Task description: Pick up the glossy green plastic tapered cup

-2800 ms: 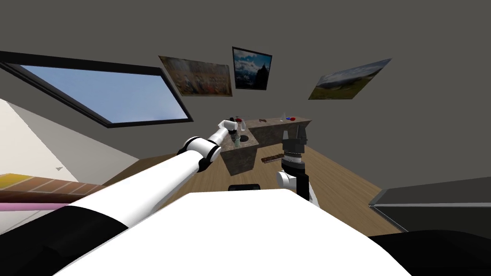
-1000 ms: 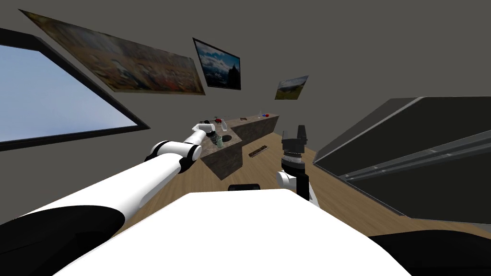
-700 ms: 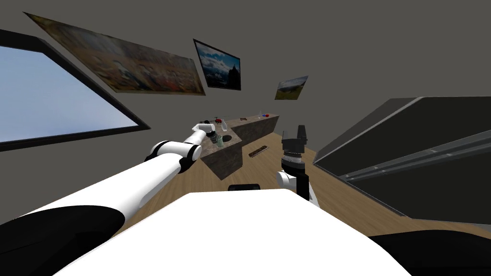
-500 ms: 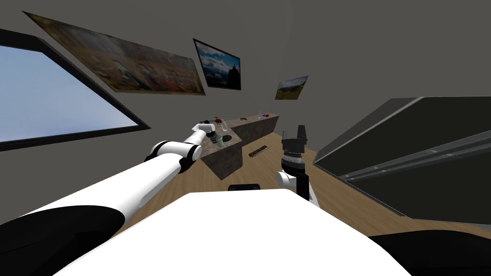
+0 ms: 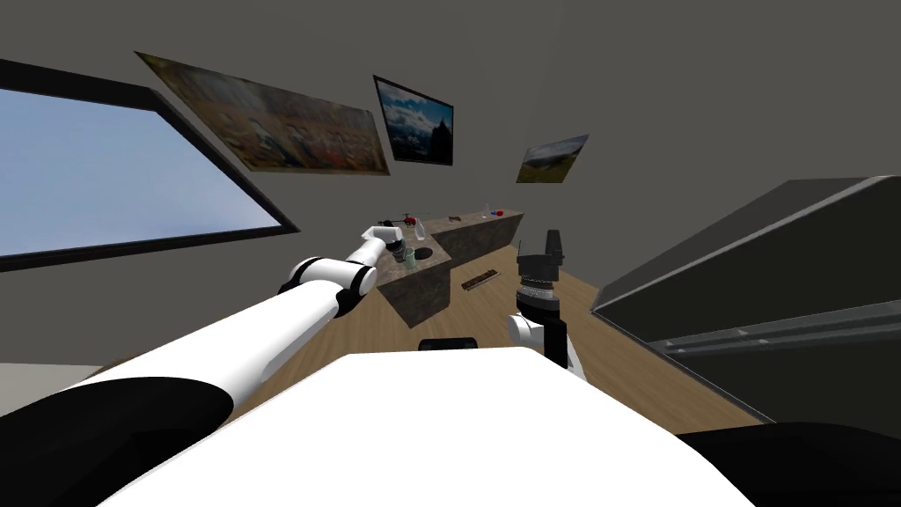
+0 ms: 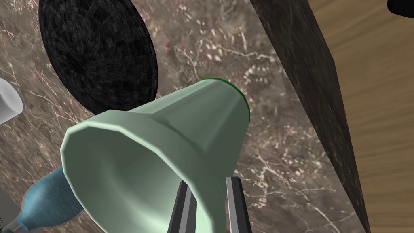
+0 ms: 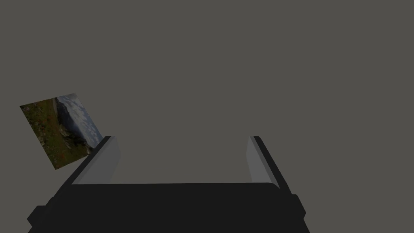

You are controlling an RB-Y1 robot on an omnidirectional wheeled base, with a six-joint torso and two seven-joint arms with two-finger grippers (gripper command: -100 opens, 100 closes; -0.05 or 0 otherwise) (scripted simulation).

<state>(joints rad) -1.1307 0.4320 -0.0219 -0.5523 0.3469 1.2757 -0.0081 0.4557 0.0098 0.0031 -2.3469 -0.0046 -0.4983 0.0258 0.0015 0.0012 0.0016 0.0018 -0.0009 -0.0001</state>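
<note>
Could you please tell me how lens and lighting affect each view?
Head view: the wide lens slants and splays the walls; the green cup looks tiny. Left wrist view: the green cup looms, soft sheen inside its rim, left gripper pinching its wall. Right wrist view: dim, flat light; right gripper open.

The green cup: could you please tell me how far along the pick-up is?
Done: the left gripper is at the pale green cup, its fingers shut on the cup's wall at the rim. In hand: the lift; I cannot tell whether the base is clear of the marbled counter. Left: raising it well clear. The right gripper is open, idle.
</note>
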